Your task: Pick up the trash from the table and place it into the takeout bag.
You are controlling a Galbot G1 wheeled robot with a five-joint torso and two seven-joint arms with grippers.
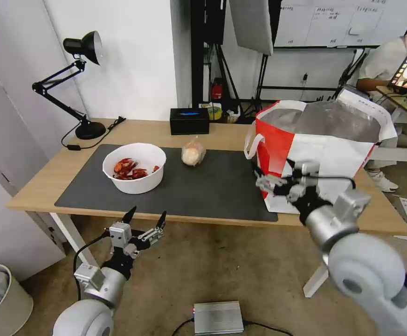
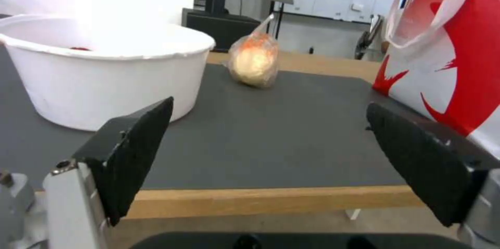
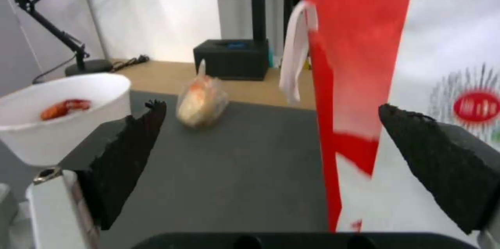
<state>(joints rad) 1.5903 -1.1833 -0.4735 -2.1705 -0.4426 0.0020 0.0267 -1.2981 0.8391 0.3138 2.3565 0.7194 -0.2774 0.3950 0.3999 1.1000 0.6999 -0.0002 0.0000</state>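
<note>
Right pincer (image 1: 274, 179) beside upright takeout bag (image 1: 320, 154)

office or lab; whiteboard (image 1: 348, 21); desk lamp (image 1: 72, 84)

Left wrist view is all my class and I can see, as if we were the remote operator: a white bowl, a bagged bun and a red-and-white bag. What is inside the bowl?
Observer: The white bowl holds red crayfish shells.
Operator: Where is the other arm?
Observer: The right gripper, open, hangs in front of the takeout bag, by its near left corner.
Operator: Is the bag open at the top?
Observer: Yes, its silver foil lining is exposed.
Operator: And our own gripper?
Observer: The left gripper, open, sits in front of the table edge, nearest the bowl.
</note>
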